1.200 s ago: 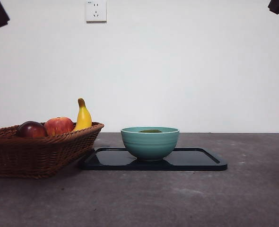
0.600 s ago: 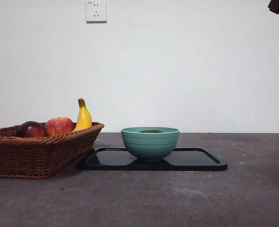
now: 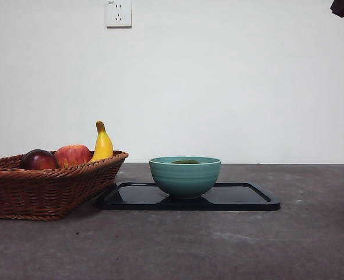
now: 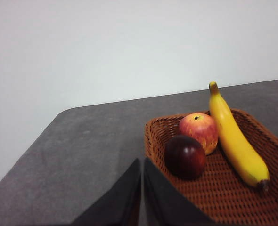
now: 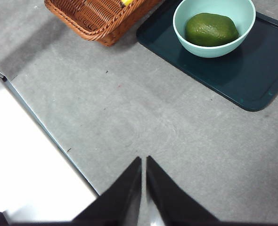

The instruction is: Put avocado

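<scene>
While both hands wait off the worktop [image 3: 230, 245], you have one avocado [image 5: 211, 29], and it lies inside the single teal bowl [image 3: 185, 176]; from the front only a dark green sliver of it shows above the rim. That bowl stands on the one dark tray [image 3: 242, 198], at the tray's middle, with bare tray to its right. Left of the tray, just beside it, sits one wicker basket [image 3: 44, 186]. You can count three fruits in it: one dark red-purple round fruit [image 4: 184, 157], one red-orange apple [image 4: 199, 132] touching it, and one banana [image 4: 234, 136] leaning along the basket's right side. Your left hand [image 4: 143, 162] is up with the basket ahead and to its right, jaws closed and holding nothing. Your right hand [image 5: 143, 160] hangs above bare worktop well apart from the tray, jaws likewise pressed together and empty. One wall socket [image 3: 118, 13] sits high on the far wall.
</scene>
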Motion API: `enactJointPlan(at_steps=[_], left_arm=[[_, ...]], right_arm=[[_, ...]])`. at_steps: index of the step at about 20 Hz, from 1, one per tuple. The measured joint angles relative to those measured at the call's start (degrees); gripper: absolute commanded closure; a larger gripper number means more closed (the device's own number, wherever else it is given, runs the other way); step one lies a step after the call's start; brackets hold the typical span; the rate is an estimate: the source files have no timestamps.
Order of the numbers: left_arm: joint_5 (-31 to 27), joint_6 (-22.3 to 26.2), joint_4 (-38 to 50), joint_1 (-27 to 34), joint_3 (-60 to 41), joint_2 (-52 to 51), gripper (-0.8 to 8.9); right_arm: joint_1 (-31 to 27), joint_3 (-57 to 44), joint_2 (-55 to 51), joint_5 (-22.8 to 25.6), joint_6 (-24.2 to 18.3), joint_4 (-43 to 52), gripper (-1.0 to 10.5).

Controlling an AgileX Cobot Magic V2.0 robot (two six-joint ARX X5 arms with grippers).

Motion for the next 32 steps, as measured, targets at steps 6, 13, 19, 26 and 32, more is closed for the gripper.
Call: enactJointPlan(at_steps=[6,13,19,26,32], left_arm=[[-0.37,-0.28,-5.86,0.0,-1.25,-0.15,8.05],[-0.42,-3.69,-8.94,0.0,-1.27,-0.11,8.05],[-0.42,-5.81,-8.94,0.0,-1.27,-0.11,8.05],[-0.42,-5.86,-8.94,0.0,-1.27,-0.11,8.05],[-0.42,-5.86,-8.94,0.0,-1.27,-0.11,8.05]], right_arm=[[0.0,0.0,0.0,0.0,-0.02,0.0,9.4],[0.0,0.0,0.0,0.0,-0.02,0.0,9.4],[0.0,0.0,0.0,0.0,0.0,0.0,9.4],[0.0,0.0,0.0,-0.02,0.0,0.0,9.4],[-3.43,-0.11,-2.56,1.27,-2.71,1.44,9.4]])
